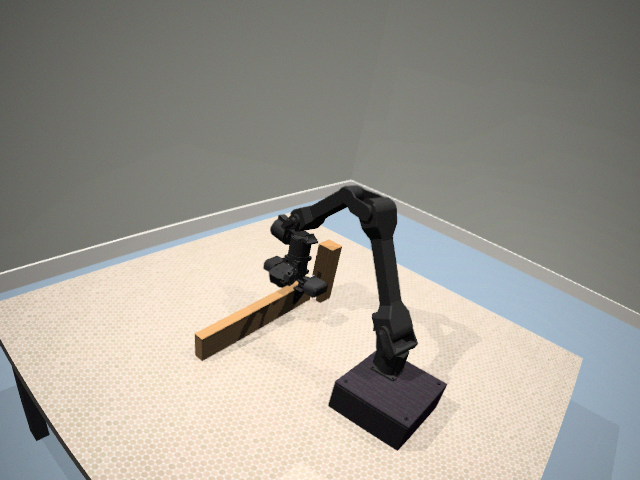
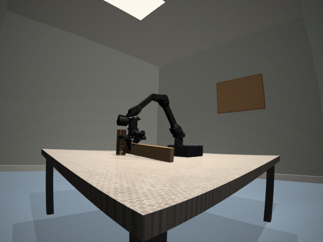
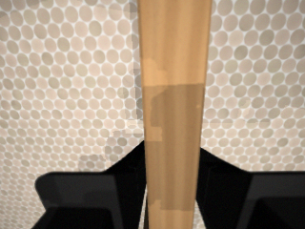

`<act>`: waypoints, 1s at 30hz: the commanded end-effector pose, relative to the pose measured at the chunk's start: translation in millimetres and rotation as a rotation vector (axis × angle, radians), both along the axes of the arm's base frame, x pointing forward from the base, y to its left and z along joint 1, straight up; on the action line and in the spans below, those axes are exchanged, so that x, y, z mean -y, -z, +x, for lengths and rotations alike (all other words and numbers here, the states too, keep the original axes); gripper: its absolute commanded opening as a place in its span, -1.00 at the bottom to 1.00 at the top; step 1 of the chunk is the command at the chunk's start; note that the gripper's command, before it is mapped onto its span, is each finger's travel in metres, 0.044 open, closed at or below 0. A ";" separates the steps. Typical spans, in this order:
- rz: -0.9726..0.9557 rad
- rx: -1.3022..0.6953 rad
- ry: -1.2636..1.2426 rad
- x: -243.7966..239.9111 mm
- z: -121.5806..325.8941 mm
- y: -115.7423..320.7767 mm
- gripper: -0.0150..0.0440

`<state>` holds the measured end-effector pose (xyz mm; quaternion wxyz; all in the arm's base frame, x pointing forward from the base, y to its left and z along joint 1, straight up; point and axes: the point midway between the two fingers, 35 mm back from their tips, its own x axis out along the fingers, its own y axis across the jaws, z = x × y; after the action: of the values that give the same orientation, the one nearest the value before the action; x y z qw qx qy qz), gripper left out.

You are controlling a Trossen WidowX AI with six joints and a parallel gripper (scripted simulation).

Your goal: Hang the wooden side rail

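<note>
A black robot arm reaches over a pale, tiled-looking table [image 1: 129, 408] [image 2: 161, 177], and its tool [image 1: 298, 290] [image 2: 132, 145] [image 3: 165, 141] points down, clamped on a long wooden rail [image 1: 248, 316] [image 2: 154, 152] [image 3: 175, 57] near the end closest to an upright wooden post [image 1: 327, 266] [image 2: 120, 140]. In the wrist view, one dark finger stands on each side of the rail, which runs from the top of the picture to the bottom. The rail stands on its narrow edge, its far end low at the table and appearing to rest there, while its near end lies beside the post. So the grasp is made and the rail is lined up roughly with the post, which looks like most of the carrying. What is left, as far as can be judged, is the hanging itself: both hooks onto both pins, then letting go and moving the tool away. The hooks, the pins and the slot are too small or too hidden behind the tool to make out, so the hooks may be just short of the pins or already on them; I cannot tell which.
</note>
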<state>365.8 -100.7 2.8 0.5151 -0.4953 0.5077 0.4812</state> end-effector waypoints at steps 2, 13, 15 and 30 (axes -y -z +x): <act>-0.004 0.006 0.004 2.7 -0.1 -0.7 -0.49; -0.004 0.005 0.004 3.8 -1.3 -0.9 -0.49; -0.004 0.005 0.004 4.1 -1.3 -1.1 -0.49; -0.004 0.006 0.004 5.2 -0.3 -2.2 -0.49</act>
<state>363.5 -103.4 1.4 0.5170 -0.4920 0.5090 0.4812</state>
